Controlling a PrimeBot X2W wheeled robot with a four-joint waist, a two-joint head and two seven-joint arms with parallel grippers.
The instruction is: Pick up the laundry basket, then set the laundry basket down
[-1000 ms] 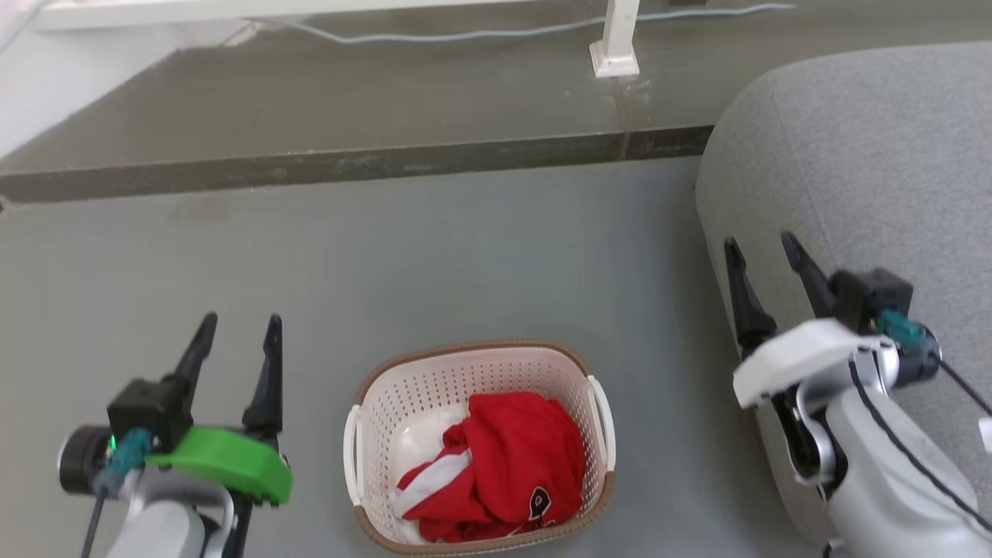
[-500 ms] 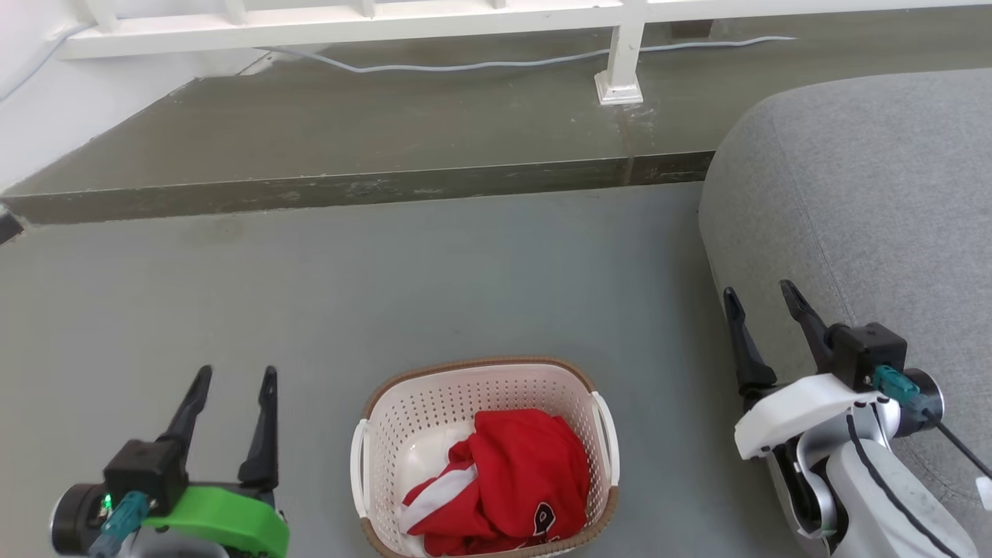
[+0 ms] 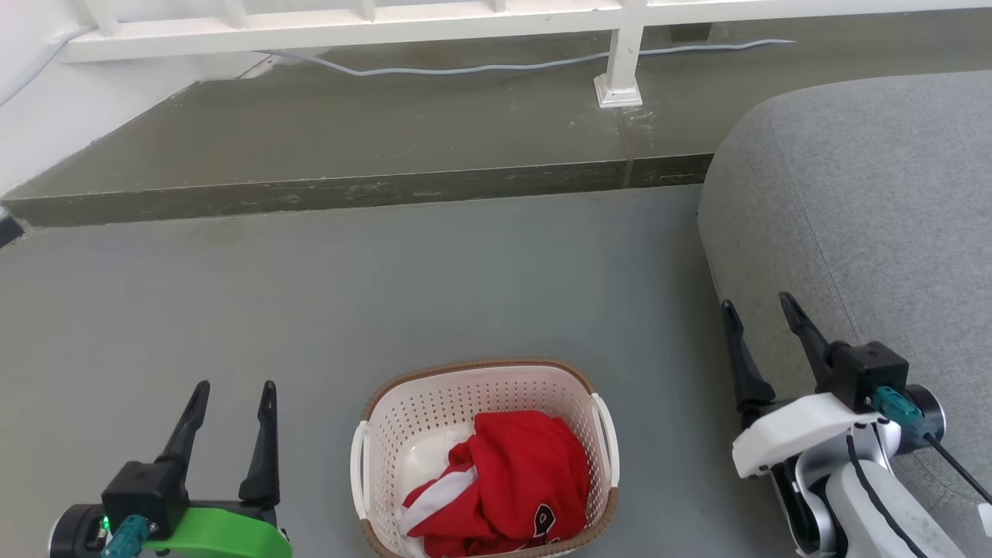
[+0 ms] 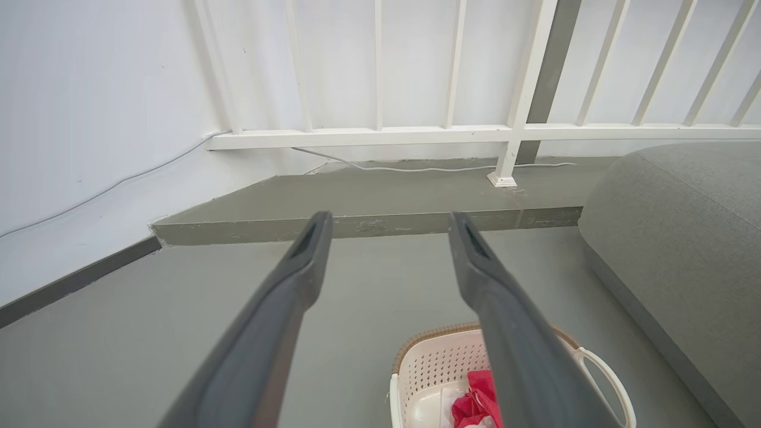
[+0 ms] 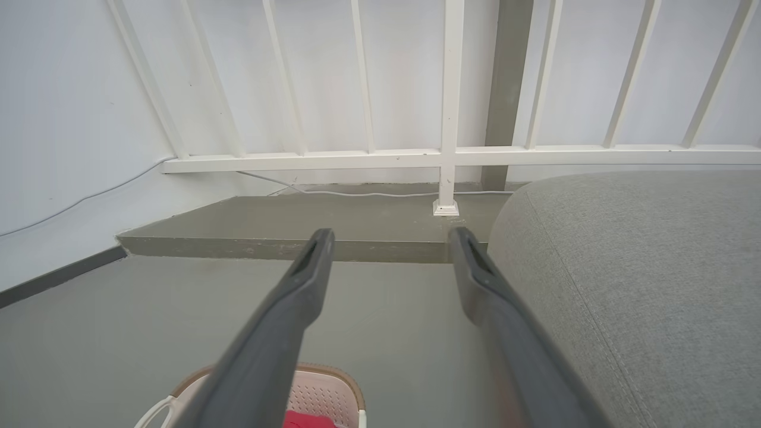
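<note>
The laundry basket [image 3: 465, 391] stands on the grey floor at the bottom centre of the head view, cream-white with a brown rim and two white side handles. A red and white garment [image 3: 511, 480] lies in it. My left gripper [image 3: 235, 387] hangs open to the basket's left, apart from it. On the other side my right gripper [image 3: 758, 302] is open too, close beside the grey sofa. The left wrist view has the basket [image 4: 428, 362] low between and under my left gripper [image 4: 389, 223]. In the right wrist view the basket [image 5: 321, 392] sits at the bottom edge below my right gripper [image 5: 389, 235].
A grey sofa [image 3: 868, 201] fills the right side. A raised concrete step [image 3: 349, 190] runs across behind the basket, with a white railing [image 3: 620, 46] and a pale cable [image 3: 465, 70] on it. A white wall [image 4: 89, 119] closes the left.
The whole head picture has shifted down, so the camera has tilted up. Both grippers sit lower in the picture and stay open. The basket rests in the same place on the floor.
</note>
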